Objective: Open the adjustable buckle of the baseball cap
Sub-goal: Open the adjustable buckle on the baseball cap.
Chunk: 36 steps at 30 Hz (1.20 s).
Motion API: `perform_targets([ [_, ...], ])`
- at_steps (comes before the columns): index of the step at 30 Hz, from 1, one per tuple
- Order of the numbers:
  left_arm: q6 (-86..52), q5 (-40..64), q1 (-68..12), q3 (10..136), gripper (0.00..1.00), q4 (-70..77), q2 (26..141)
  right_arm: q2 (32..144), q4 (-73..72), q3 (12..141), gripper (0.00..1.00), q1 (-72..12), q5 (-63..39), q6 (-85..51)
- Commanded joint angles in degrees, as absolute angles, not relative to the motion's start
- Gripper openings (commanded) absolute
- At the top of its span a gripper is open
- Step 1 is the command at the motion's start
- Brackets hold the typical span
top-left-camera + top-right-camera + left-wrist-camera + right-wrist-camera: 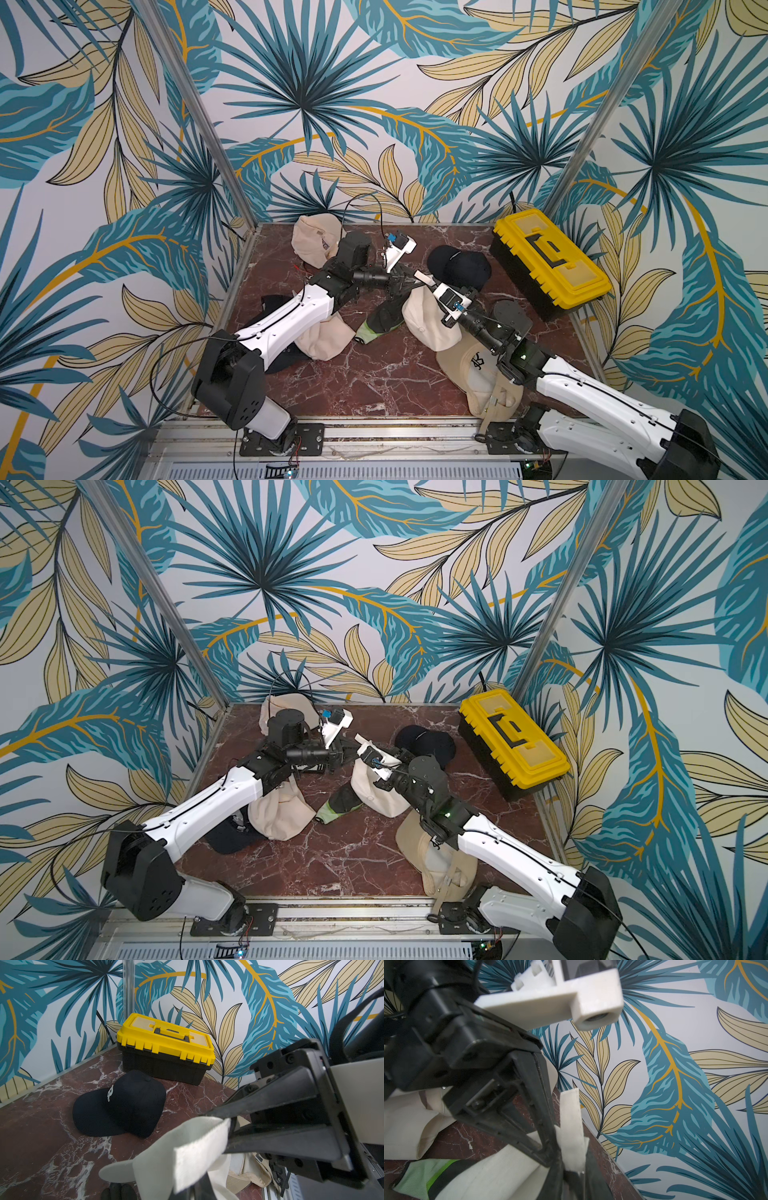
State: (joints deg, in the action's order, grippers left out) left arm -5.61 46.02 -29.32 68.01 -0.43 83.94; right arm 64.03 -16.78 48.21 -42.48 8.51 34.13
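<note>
Cream cap [428, 328] is held up over mid-desk [374, 382], between the arms, with its strap [199, 1147] sticking up. Left end effector [229, 1130] is clamped shut on strap. Right end effector [576, 1180] has narrow jaws either side of strap base; can't tell if gripping.

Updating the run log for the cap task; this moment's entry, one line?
left gripper: shut on cream strap | right gripper: around same strap, grip unclear | cream cap: held up off table
</note>
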Motion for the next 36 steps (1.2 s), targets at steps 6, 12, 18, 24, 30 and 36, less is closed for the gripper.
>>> perform_targets([
  [6,-10.3,41.2,-26.9,69.8,0.0,0.6,85.3,59.5,-21.1,44.8,0.15,-42.5,7.7,33.1],
  [12,-11.6,39.7,-26.0,69.4,0.0,0.5,85.6,56.6,-23.8,41.7,0.15,-42.1,3.9,32.4],
  [18,-12.2,38.3,-25.6,68.8,0.0,0.4,85.5,53.8,-25.2,39.6,0.15,-42.0,2.6,32.2],
  [24,-12.3,36.6,-25.1,68.5,0.0,0.3,85.5,51.8,-26.4,37.8,0.15,-42.1,2.0,31.6],
  [30,-12.5,35.0,-24.4,68.7,0.0,0.3,86.1,50.4,-27.4,36.3,0.15,-42.1,2.0,31.5],
  [36,-12.7,35.1,-24.2,69.3,0.0,0.3,87.9,50.2,-29.5,35.4,0.16,-42.1,1.4,31.7],
])
